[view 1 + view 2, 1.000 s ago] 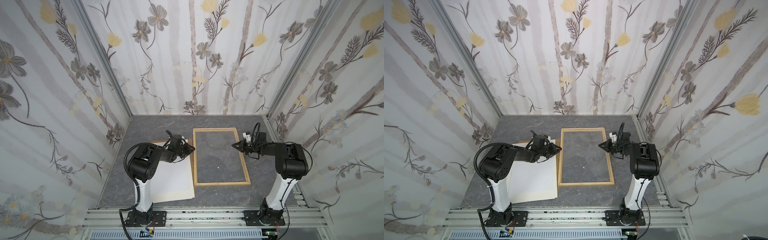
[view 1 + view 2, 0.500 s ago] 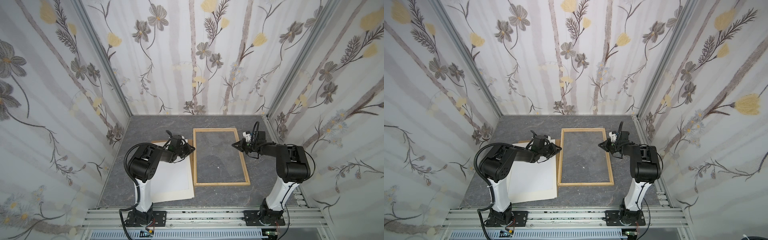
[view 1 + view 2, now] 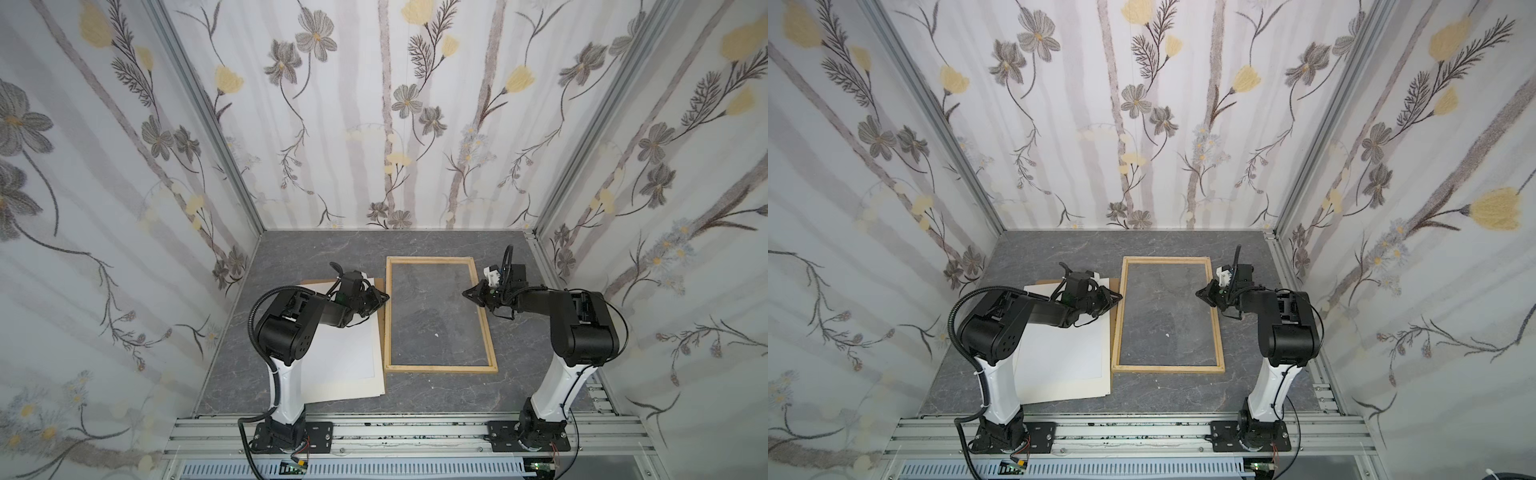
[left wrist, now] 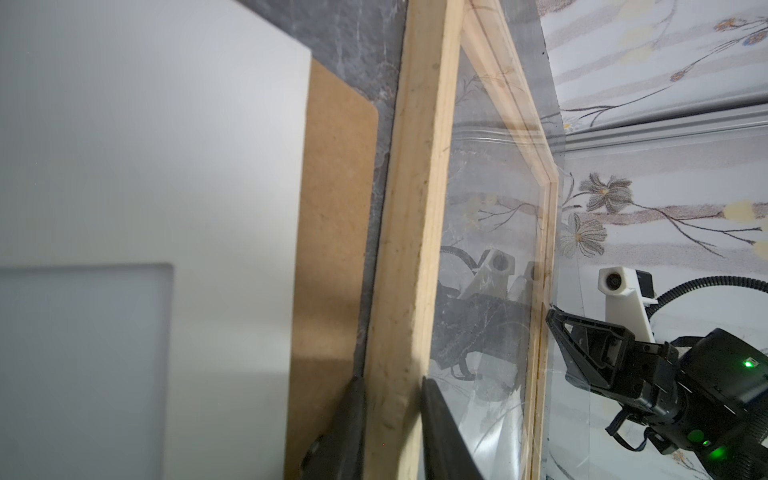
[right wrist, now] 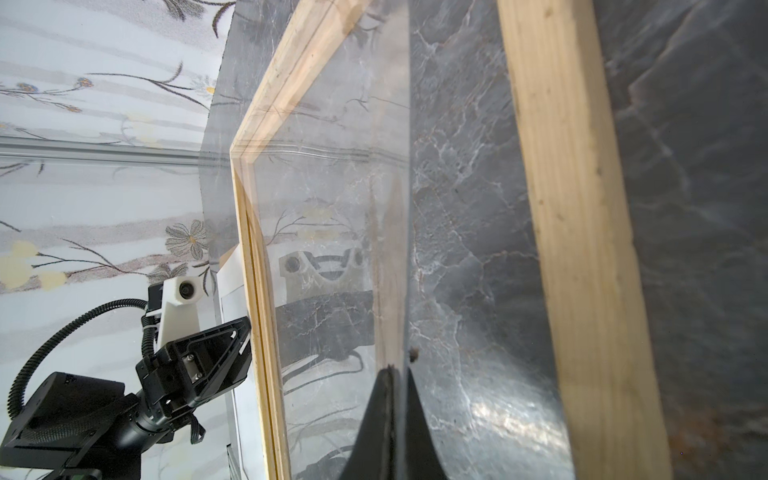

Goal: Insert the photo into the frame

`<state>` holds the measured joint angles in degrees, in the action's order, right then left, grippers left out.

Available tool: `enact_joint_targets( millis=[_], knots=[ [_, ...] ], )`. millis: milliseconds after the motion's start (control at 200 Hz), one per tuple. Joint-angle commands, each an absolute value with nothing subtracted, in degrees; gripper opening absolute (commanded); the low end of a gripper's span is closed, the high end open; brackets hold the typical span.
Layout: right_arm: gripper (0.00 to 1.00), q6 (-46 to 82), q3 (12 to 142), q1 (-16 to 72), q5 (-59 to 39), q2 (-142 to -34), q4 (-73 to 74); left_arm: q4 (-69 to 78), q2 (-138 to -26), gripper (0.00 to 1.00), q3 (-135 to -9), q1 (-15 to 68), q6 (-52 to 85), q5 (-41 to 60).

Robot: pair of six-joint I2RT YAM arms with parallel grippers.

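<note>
Although a second has passed, almost nothing has shifted: both arms keep their stations at the large rectangular frame of thin pale wood strips (image 3: 440,368), which lies flat at the centre of the grey marbled tabletop (image 3: 316,253). The left gripper (image 4: 390,415) straddles and pinches the frame's 9 o'clock rail toward its far end, as the left wrist view shows. The right gripper (image 5: 392,395) has its fingers nearly shut on the edge of the clear pane (image 5: 332,187), holding it raised just inside the 3 o'clock rail. The large white paper photo (image 3: 345,353) lies blank side up at 9 o'clock of the frame, just beside it, overlying a brown hardboard panel (image 4: 332,208). Interpretation: the frame is being steadied while the clear pane is held, and the photo is untouched, so insertion has not begun.
</note>
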<state>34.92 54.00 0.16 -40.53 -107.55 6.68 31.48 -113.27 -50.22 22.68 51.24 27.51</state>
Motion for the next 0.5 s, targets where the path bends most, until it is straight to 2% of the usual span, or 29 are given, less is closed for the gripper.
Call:
enact_joint_targets(
  millis=[0, 495],
  knots=[
    [0.00, 35.3, 54.3, 1.1, -40.9, -107.1, 2.8, 29.2, -113.5, 0.23, -49.7, 23.3, 52.2, 29.1],
    [0.00, 34.7, 51.7, 2.4, -39.5, -103.2, 3.2, 31.2, -113.1, 0.23, -47.8, 23.4, 53.8, 28.1]
  ],
)
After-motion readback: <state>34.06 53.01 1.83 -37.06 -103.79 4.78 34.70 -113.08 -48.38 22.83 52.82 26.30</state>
